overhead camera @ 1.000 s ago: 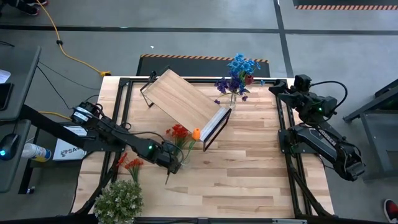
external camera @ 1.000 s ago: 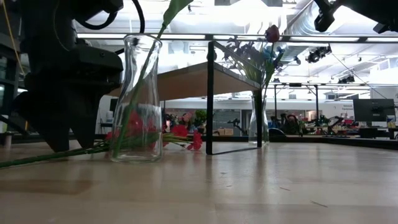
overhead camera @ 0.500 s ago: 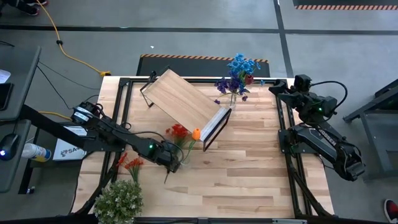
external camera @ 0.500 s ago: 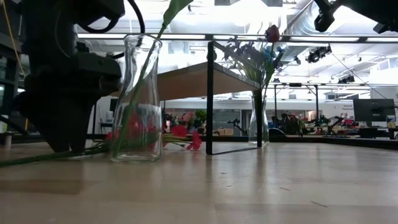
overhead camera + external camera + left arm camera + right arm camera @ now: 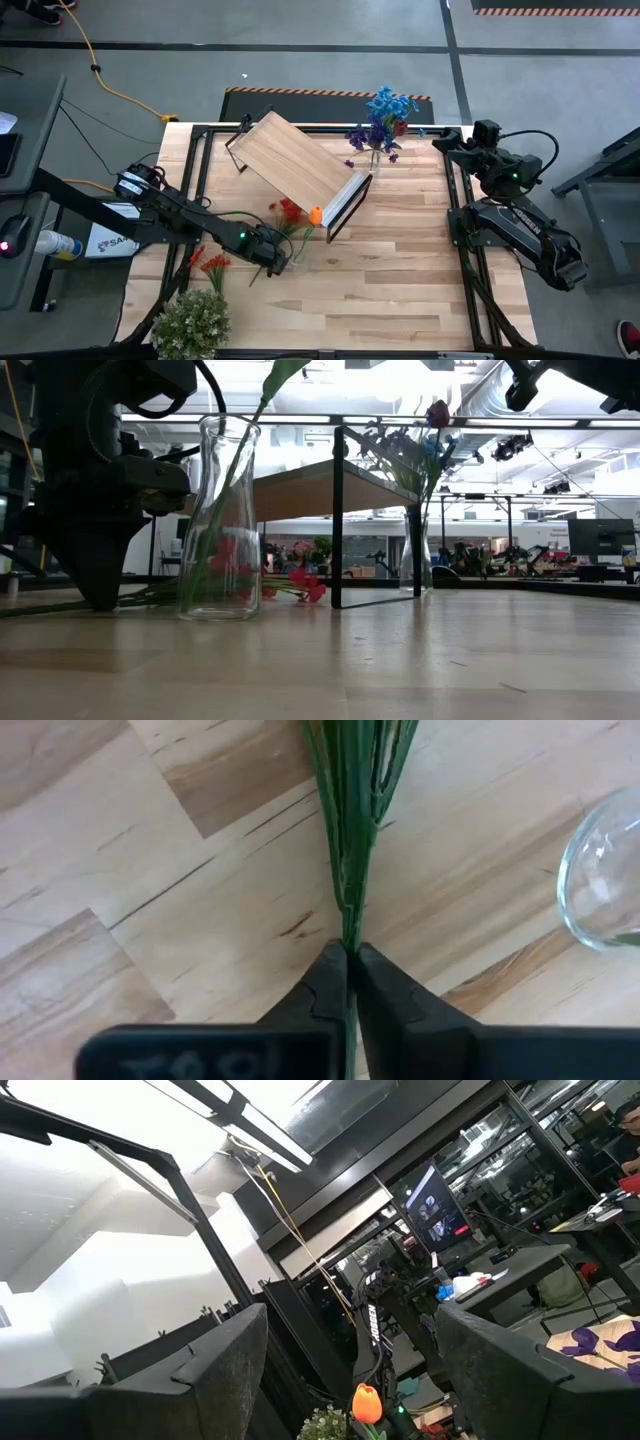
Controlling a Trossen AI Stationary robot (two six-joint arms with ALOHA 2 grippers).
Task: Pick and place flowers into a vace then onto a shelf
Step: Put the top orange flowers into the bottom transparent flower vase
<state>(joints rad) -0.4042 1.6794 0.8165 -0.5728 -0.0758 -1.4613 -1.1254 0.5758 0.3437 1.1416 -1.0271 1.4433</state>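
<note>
Plank tabletop on grey concrete floor; left gripper pinches flower stems beside the shelf, right gripper spread, parked far side.

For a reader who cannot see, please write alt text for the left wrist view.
The left gripper is shut on thin green flower stems lying on the light wood tabletop. Part of a clear glass vase shows at one edge.

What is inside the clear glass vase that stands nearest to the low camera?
The near vase holds one green stalk leaning out at the top. The red blooms lie behind the glass, not inside.
</note>
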